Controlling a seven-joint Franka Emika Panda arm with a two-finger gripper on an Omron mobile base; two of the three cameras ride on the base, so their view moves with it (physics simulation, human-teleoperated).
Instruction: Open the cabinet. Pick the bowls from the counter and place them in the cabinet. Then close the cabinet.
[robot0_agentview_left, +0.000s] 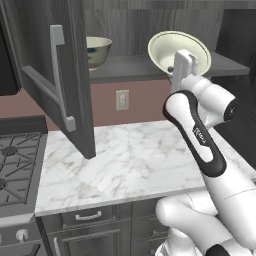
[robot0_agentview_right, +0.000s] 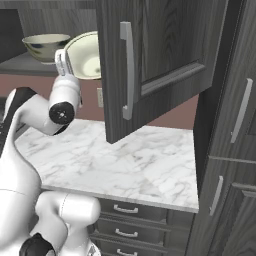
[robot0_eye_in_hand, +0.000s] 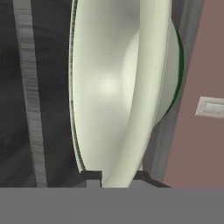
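The cabinet stands open, its left door (robot0_agentview_left: 55, 75) and right door (robot0_agentview_right: 160, 60) swung out over the counter (robot0_agentview_left: 130, 160). One bowl (robot0_agentview_left: 97, 50) with a blue-patterned outside sits upright on the grey shelf (robot0_agentview_left: 130, 67) at the left, also seen as the bowl (robot0_agentview_right: 46, 45). The other bowl (robot0_agentview_left: 175, 46) is tipped on its side, cream inside facing out, just above the shelf's front edge. My gripper (robot0_agentview_left: 177, 67) is shut on its lower rim. In the hand view the held bowl (robot0_eye_in_hand: 113, 87) rises edge-on from between my gripper (robot0_eye_in_hand: 116, 177) fingertips.
A black gas stove (robot0_agentview_left: 17, 165) adjoins the counter on the left. A wall outlet (robot0_agentview_left: 122, 99) is on the reddish backsplash. Drawers (robot0_agentview_left: 87, 216) run under the counter. A tall dark cabinet (robot0_agentview_right: 235, 125) bounds the counter's right end. Both open doors hang over the counter.
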